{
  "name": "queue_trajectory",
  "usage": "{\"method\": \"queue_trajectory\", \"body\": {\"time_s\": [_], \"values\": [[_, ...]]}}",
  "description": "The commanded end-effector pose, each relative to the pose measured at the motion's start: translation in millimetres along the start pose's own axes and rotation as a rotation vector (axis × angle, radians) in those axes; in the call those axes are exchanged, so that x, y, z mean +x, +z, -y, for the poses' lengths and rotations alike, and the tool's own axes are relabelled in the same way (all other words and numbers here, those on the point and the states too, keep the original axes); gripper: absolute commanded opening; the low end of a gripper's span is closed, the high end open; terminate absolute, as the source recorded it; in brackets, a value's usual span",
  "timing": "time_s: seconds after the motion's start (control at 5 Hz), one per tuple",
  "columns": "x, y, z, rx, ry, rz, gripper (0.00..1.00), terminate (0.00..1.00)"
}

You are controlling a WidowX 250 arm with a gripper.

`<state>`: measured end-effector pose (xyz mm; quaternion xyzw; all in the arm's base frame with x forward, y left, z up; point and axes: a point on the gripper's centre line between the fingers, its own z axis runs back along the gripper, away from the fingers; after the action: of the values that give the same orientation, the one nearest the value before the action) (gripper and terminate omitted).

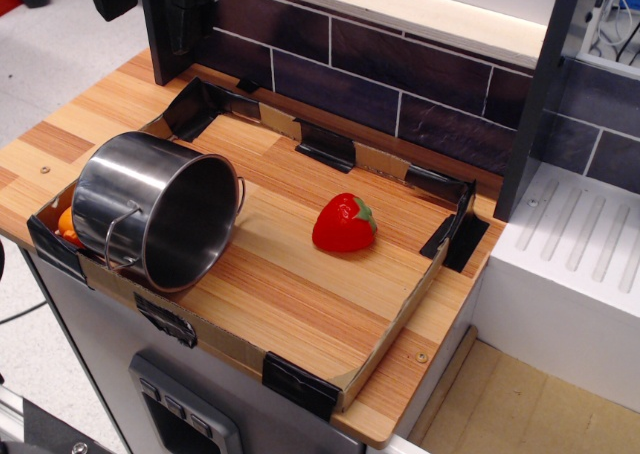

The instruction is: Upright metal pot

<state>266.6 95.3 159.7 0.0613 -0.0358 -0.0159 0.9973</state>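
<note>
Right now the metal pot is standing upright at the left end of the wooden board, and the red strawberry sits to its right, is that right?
Not quite. In the observation.image view the metal pot lies tipped on its side, mouth toward the red strawberry. The rest holds: it is at the left end of the wooden board, with the strawberry to its right.

Looks like a lab mock-up of a kitchen, not a real one. Main landmark: wooden desk [300, 284] styled as a butcher-block countertop. Behind it, a dark brick-pattern tile backsplash [400, 99] with a pale shelf ledge above. Right of the desk, a white drainboard [580, 244] with moulded ridges, toy-sink style. On the desk, a low cardboard border [400, 309] held with black tape [300, 384] fences the work area. Below the desk front, a grey panel [180, 409] with small buttons. Toy strawberry [344, 223] and metal pot [158, 209] as props. Bare grey floor beyond the desk's left edge.
</note>
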Motion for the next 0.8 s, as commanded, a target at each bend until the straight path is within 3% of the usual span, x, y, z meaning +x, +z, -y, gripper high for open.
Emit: {"method": "queue_trajectory", "body": {"time_s": [0.0, 0.6], "values": [[0, 0, 0, 0.000, 0.000, 0.000, 1.00, 0.00], [-38, 30, 87, 0.053, -0.242, 0.006, 1.00, 0.00]]}}
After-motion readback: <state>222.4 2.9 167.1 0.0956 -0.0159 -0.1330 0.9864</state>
